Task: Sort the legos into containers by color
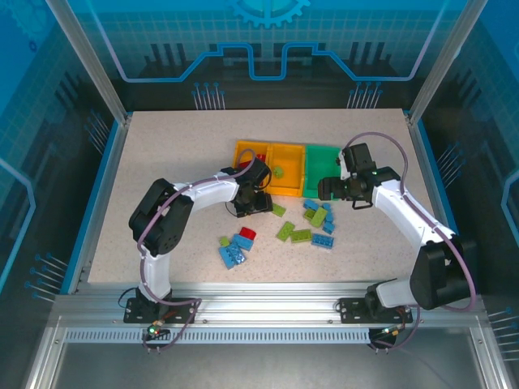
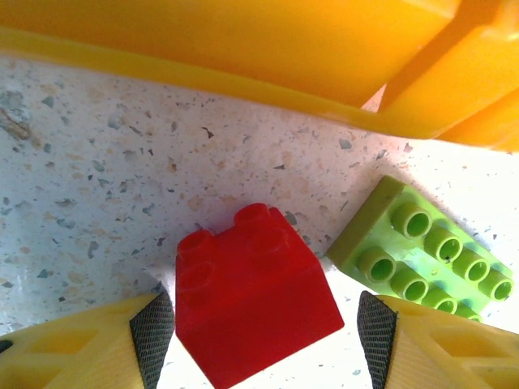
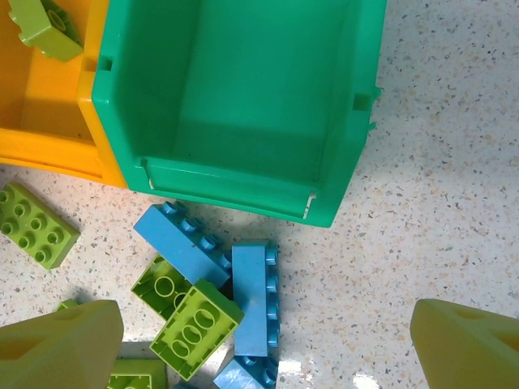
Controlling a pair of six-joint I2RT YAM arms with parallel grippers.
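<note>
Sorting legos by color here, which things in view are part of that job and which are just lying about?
Part of the job:
red brick, between the left fingers
lime green bricks
blue bricks
two joined orange-yellow bins
green bin

Not part of it:
speckled table
aluminium frame
blue enclosure panels

You're in a robot lab cell: aluminium frame [image 1: 268, 312] and blue circuit-printed walls [image 1: 324, 36] around a speckled table [image 1: 162, 146].
</note>
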